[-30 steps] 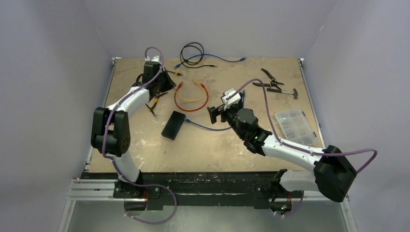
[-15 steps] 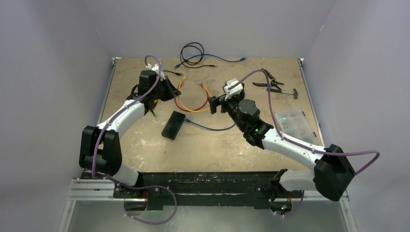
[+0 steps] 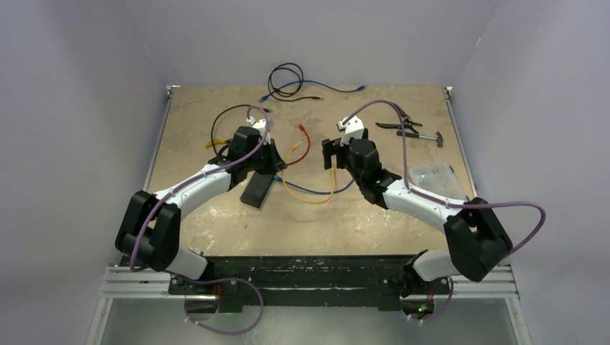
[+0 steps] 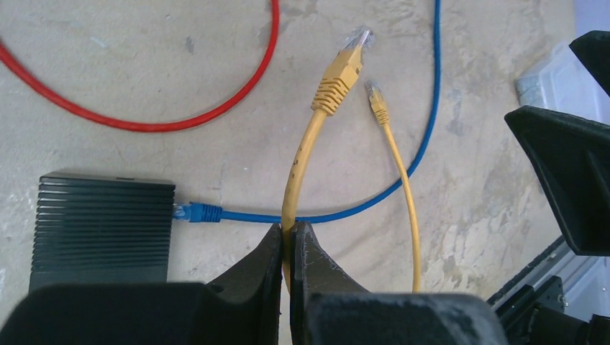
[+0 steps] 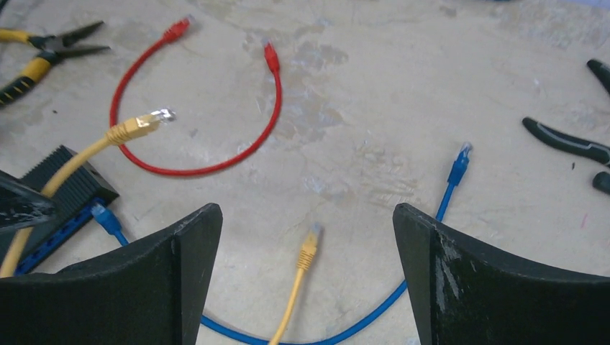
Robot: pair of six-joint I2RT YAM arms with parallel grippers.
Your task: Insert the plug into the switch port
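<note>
Left gripper (image 4: pixel 288 248): jaws clamped on the yellow cable (image 4: pixel 302 158), a bit behind its ribbed boot. Its clear-tipped plug (image 4: pixel 338 75) stuck out free, pointing away from the switch (image 4: pixel 101 226). Right gripper (image 5: pixel 303 212): jaws wide apart, holding nothing, above the other plug (image 5: pixel 308 251). The switch was a flat black box with a ribbed top, just beside the left jaws, with a blue plug (image 4: pixel 190 212) against its edge. Scuffed bare table (image 5: pixel 374 86) lay between the grippers. Three of the round cables: the yellow cable, blue cable (image 4: pixel 424 129), red cable (image 4: pixel 216 108), two plugs each.
</note>
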